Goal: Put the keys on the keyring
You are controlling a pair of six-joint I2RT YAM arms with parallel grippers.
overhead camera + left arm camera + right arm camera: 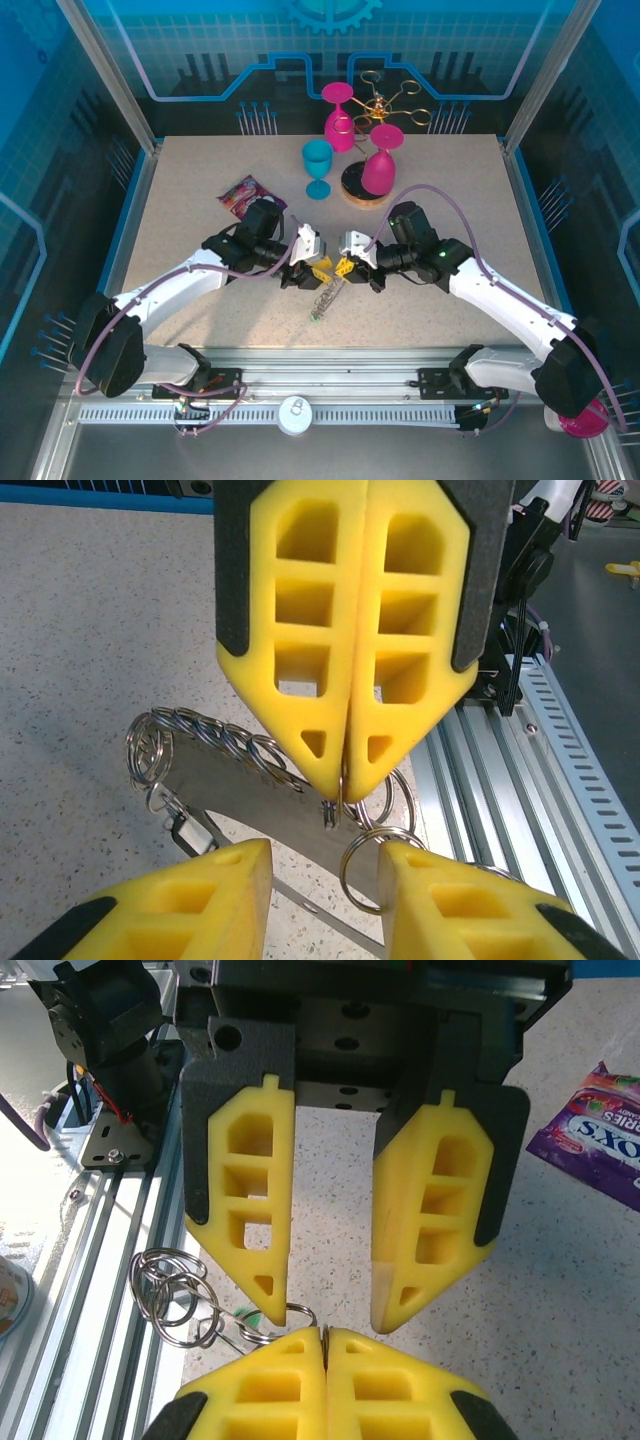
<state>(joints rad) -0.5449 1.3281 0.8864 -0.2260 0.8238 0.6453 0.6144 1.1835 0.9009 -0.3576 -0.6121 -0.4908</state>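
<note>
Left wrist: thin round wire keyring (343, 872), speckled matte table (90, 630)

The left claw (320, 268) and right claw (346, 267) are meeting tip to tip over the surface (460, 200), blocking its centre with the keyring (323, 297) dangling below, while goblets (378, 170), a gold stand (385, 100) and a purple packet (240, 195) are crowding the far middle, apparently leaving the side margins passable.

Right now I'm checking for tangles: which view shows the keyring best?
The left wrist view: the keyring is close and sharp, its chained links curling along a flat grey strip. In the top view it is a small, distant glinting strand. The right wrist view catches a few loops at lower left.
</note>
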